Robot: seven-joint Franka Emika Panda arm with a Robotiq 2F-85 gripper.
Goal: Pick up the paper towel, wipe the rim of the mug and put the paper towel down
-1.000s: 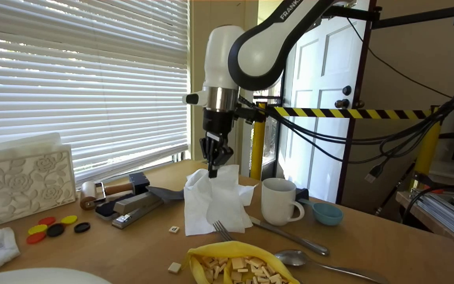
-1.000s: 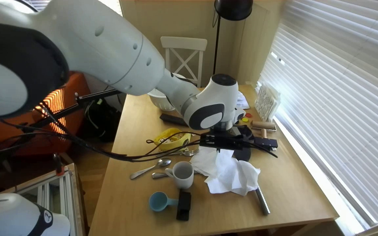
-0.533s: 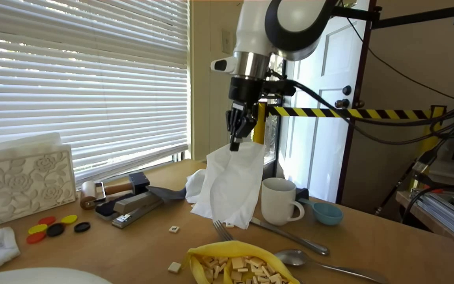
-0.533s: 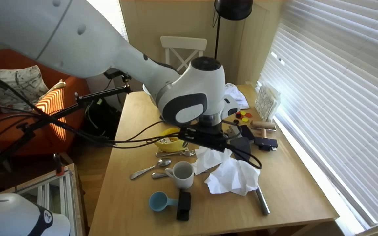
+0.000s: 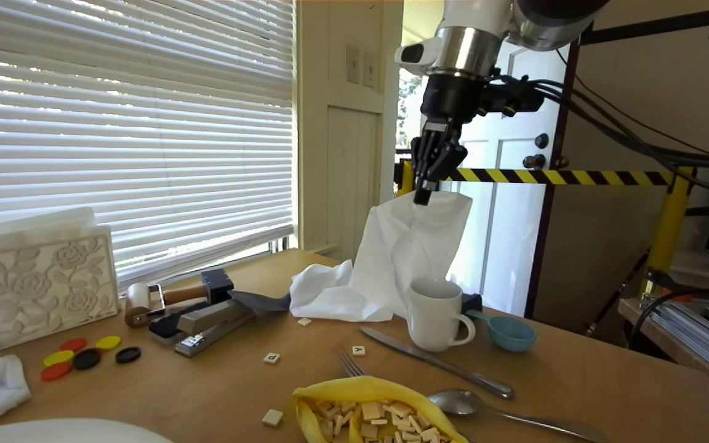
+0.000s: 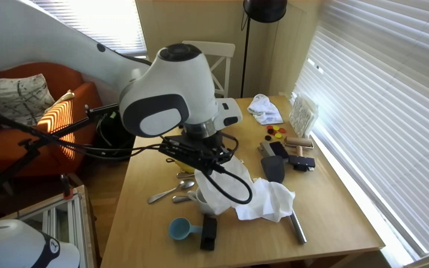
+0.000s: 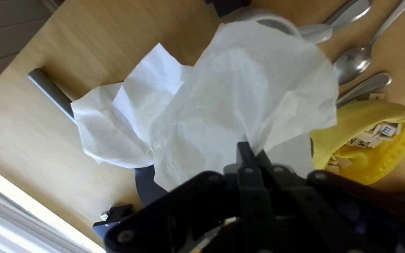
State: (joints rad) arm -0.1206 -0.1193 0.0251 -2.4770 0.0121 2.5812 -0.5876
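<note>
My gripper [image 5: 423, 195] is shut on the top of the crumpled white paper towel [image 5: 407, 255], which hangs above the table. In the wrist view, the fingertips [image 7: 254, 151] pinch a fold of the towel [image 7: 223, 105]. A further bunch of white paper [image 5: 330, 295] lies on the table behind it; I cannot tell whether it is a separate sheet. The white mug [image 5: 434, 317] stands upright beside the hanging towel, its handle outward. In the wrist view the towel covers most of the mug [image 7: 280, 21]. Whether towel and mug touch, I cannot tell. The arm hides the fingertips in an exterior view.
A blue scoop [image 5: 511, 334] and black block [image 6: 208, 233] stand by the mug. A knife [image 5: 440, 363], a spoon [image 5: 456, 403] and a yellow pouch of letter tiles [image 5: 373, 387] lie in front. A stapler [image 5: 213, 326], roller and napkin holder [image 5: 47, 286] are near the window.
My gripper has risen and moved toward the mug, lifting the held towel off the table to hang beside the mug. The other white paper has stayed on the table; the mug has not moved.
</note>
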